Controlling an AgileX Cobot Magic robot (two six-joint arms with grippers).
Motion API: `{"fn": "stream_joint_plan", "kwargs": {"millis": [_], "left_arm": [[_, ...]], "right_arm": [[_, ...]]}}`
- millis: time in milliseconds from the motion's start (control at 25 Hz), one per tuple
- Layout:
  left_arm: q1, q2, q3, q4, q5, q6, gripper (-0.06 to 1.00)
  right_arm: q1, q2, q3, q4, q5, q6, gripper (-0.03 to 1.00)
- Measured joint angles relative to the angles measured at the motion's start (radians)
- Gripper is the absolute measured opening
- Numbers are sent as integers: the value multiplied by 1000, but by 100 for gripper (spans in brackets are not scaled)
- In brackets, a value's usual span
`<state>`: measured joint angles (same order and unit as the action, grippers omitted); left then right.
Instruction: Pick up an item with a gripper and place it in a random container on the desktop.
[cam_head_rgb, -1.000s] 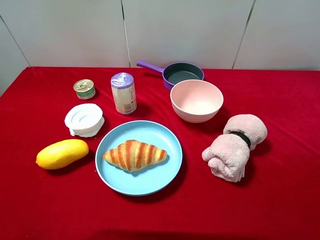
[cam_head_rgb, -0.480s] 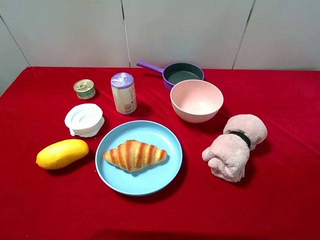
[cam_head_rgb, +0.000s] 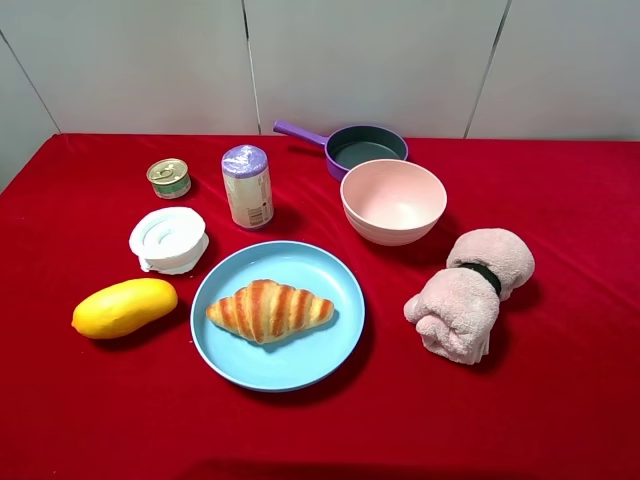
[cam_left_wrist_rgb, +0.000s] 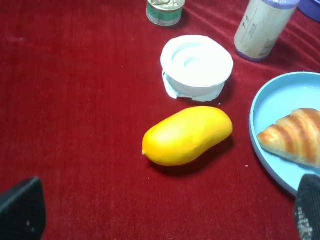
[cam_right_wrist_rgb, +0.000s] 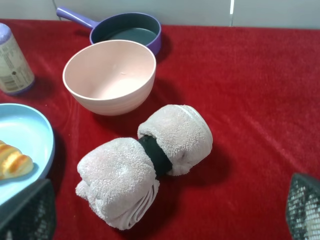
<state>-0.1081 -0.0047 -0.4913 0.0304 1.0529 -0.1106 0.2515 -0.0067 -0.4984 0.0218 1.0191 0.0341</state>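
The golden-brown croissant (cam_head_rgb: 268, 308) lies inside the light-blue plate (cam_head_rgb: 300, 262) at the front middle of the red table. It also shows at an edge of the left wrist view (cam_left_wrist_rgb: 295, 137) on the plate (cam_left_wrist_rgb: 272, 105), and in the right wrist view (cam_right_wrist_rgb: 12, 161) on the plate (cam_right_wrist_rgb: 30, 131). My left gripper (cam_left_wrist_rgb: 164, 212) is open and empty above the cloth near the mango; only its fingertips (cam_left_wrist_rgb: 20, 210) show. My right gripper (cam_right_wrist_rgb: 165, 210) is open and empty near the towel; only its fingertips (cam_right_wrist_rgb: 302, 205) show. Neither arm appears in the exterior view.
A yellow mango (cam_head_rgb: 124, 306) lies left of the plate. A white round lid (cam_head_rgb: 168, 239), a small tin (cam_head_rgb: 168, 178) and a purple-capped canister (cam_head_rgb: 247, 186) stand behind it. A pink bowl (cam_head_rgb: 393, 201), a purple saucepan (cam_head_rgb: 364, 147) and a rolled pink towel (cam_head_rgb: 468, 292) are on the right.
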Motion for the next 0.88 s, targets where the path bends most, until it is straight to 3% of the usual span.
{"fn": "stream_joint_plan", "kwargs": {"millis": [880], "left_arm": [[0, 0, 0, 0, 0, 1, 99]], "right_arm": [[0, 0, 0, 0, 0, 0, 69]]}}
